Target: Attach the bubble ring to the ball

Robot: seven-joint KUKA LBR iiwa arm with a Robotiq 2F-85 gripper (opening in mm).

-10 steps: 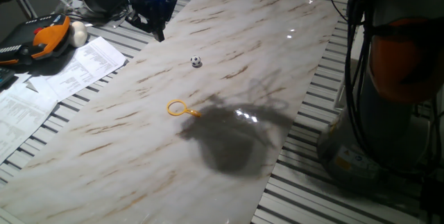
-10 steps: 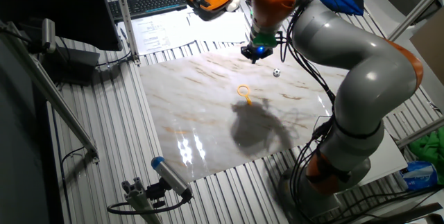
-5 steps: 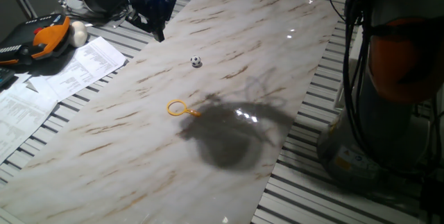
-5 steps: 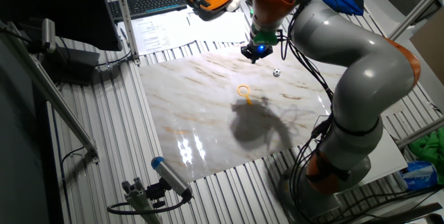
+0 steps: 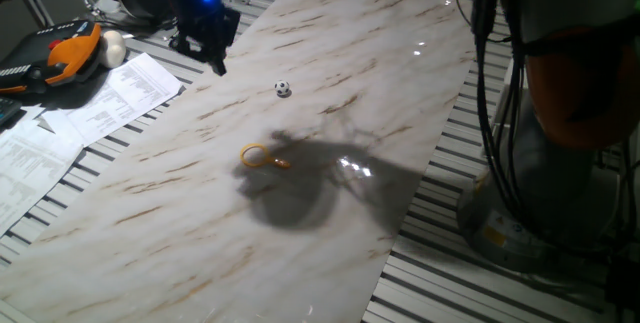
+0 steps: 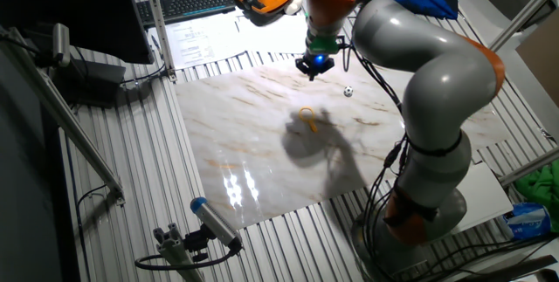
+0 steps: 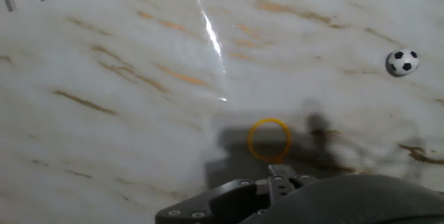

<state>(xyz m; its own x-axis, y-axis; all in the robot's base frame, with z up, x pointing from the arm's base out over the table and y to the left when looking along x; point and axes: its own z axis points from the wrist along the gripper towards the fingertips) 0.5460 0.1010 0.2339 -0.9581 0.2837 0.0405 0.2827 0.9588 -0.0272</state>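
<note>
— Where's your arm?
— Bent over the marble board (image 5: 400, 83), my gripper (image 5: 213, 51) high near its far edge, empty; it's shut.
— The ring (image 5: 256, 156)?
— Flat mid-board, apart from the ball (image 5: 283, 88).

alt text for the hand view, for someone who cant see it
A small yellow-orange bubble ring lies flat on a marble-patterned table, in a dark shadow just beyond the dark body of the hand. A tiny black-and-white ball sits apart at the upper right, not touching the ring.
</note>
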